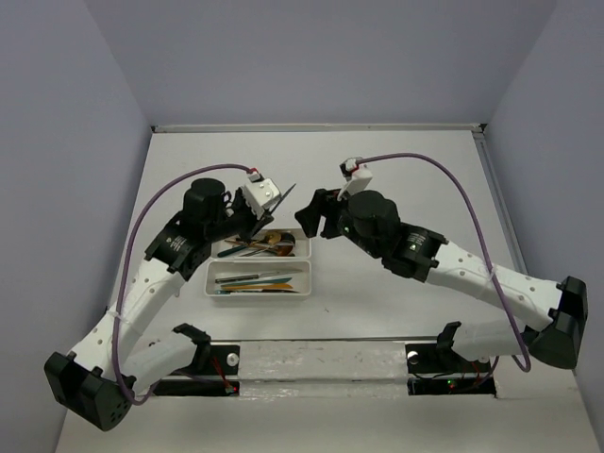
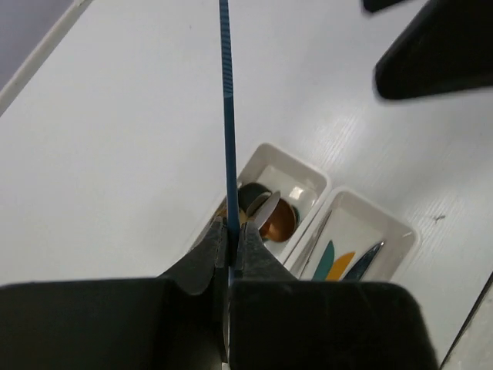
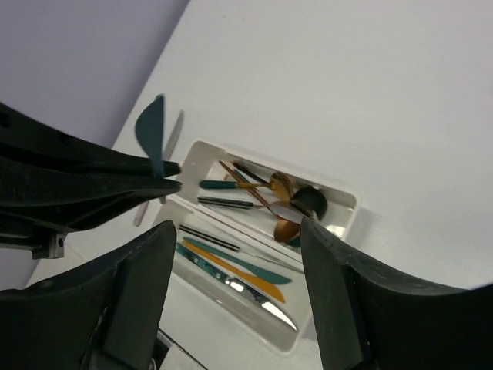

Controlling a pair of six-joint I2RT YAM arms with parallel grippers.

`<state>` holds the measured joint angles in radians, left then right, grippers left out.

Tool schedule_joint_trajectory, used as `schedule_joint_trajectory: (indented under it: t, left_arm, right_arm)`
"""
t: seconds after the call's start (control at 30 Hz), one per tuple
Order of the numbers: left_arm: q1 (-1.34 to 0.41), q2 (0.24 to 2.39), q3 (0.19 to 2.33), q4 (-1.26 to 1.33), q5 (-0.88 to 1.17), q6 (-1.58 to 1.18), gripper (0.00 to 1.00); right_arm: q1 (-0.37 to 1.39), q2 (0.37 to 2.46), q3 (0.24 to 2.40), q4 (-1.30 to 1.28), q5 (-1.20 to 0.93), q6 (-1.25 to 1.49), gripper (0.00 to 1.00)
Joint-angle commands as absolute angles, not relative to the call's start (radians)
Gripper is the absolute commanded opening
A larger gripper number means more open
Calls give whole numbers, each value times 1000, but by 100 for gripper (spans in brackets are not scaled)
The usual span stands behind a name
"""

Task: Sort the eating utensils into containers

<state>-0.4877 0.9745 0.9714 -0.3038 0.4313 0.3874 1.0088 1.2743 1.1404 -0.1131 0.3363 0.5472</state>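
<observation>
While my left gripper (image 2: pixel 229 247) pinches the teal knife (image 2: pixel 225 116), seemingly light, stiff, slick, below its blade, right gripper (image 3: pixel 235 226) gapes empty.

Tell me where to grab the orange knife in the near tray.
Grip the orange knife at its narrow end, from straight above, fingers across its width: it lies flat along the near tray, other knives close alongside.

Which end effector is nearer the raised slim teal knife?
Left. The left end effector grips the slim teal knife; the right end effector is open beside it, apart.
</observation>
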Motion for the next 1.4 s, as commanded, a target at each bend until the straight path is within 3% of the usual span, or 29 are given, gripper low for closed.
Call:
schedule_joint_trajectory:
  t: [0.0,0.17,0.73,0.8,0.83,0.97,1.07,1.2,1.37]
  left_arm:
    - [-480,916,925,-515,345,639,0]
    - [-480,974,821,-575,255,724,0]
    - [-545,1003,631,-557,253,976,0]
    - [-549,1038,630,-551,242,965,16]
    - [-549,1049,635,-546,241,954,30]
    - [-551,1036,655,-509,218,919,55]
    - [-551,1014,756,-476,201,749,64]
    - [-551,1002,905,-430,173,493,65]
    - [-551,1049,1029,-371,26,394,65]
  right_arm:
    - [983,1140,1178,-451,529,569,75]
    - [868,1106,1172,-656,512,635,77]
    - [818,1242,1150,-683,508,664,76]
    - [818,1264,1161,-683,500,661,76]
    - [818,1269,1164,-683,496,661,76]
    - [818,1276,1169,-683,489,657,76]
    - [818,1273,1163,-681,489,657,76]
    - [818,1284,1170,-683,482,650,76]
    - [807,1322,1189,-683,443,643,76]
